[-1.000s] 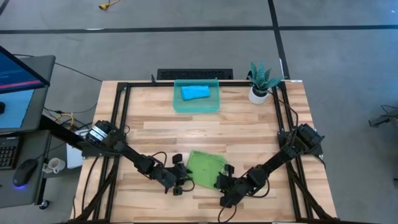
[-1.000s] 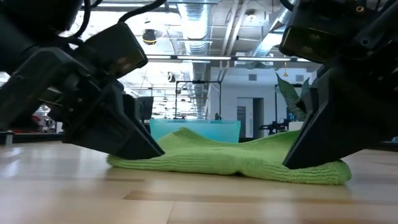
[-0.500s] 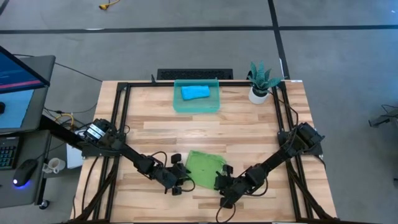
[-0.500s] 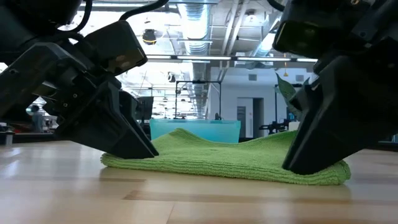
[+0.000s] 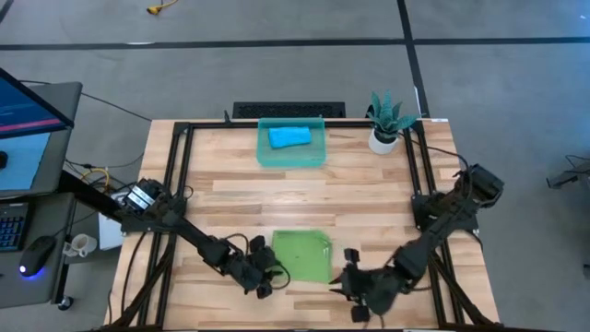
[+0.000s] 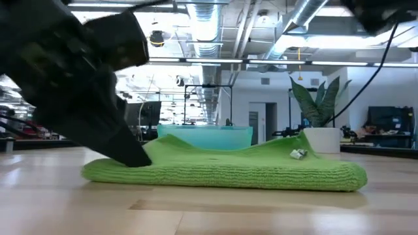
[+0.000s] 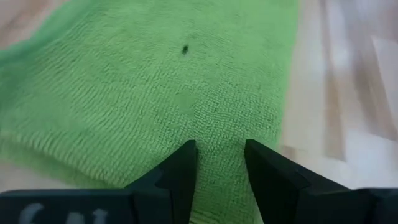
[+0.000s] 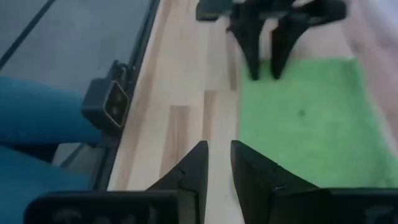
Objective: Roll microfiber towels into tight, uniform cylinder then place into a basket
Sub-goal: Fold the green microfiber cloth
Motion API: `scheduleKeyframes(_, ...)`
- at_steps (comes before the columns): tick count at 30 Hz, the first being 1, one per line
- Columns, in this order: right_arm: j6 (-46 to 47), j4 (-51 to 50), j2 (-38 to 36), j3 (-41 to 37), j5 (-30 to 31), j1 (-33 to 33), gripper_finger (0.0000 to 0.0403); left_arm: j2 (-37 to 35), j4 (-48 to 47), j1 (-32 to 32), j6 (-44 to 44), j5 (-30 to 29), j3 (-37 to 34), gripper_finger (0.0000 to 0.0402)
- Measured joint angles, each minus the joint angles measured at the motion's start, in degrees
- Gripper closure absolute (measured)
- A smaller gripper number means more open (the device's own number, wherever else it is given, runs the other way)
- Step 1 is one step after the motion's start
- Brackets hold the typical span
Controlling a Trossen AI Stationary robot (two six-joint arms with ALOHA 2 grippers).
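The limp, light green towel (image 5: 302, 255) is lying flat, best pinched at an edge; the left hand (image 5: 265, 277), slightly parted, is touching its side, while the right hand (image 5: 348, 281), narrow and empty, is hovering just beside it.

No readable text anywhere on the table or the arms. The monitor (image 5: 23, 111) at the far left glows, but its contents can't be made out.

A robotics lab: exposed ceiling ducts (image 6: 202, 16), computer monitor (image 5: 28, 106), framed wooden worktable (image 5: 295, 189).
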Motion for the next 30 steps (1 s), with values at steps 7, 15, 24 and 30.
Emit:
scheduleKeyframes(7,-2.1,2.5,1.6,0.0,17.7,7.0,0.0311,0.1,-17.1,-3.5,5.8,-8.5,10.7,0.0269)
scheduleKeyframes(15,-12.5,2.7,1.8,0.0,21.5,7.2,0.0311,0.0,-40.2,-5.5,15.5,-15.0,24.1,0.0269)
scheduleKeyframes(24,-3.1,-0.5,2.2,0.1,6.8,2.1,0.0310,0.4,-40.7,-9.2,17.6,-11.6,23.4,0.0269)
scheduleKeyframes(30,-3.3,-0.3,2.2,0.1,6.6,2.1,0.0310,0.4,-39.3,-10.3,16.3,-11.8,22.1,0.0269)
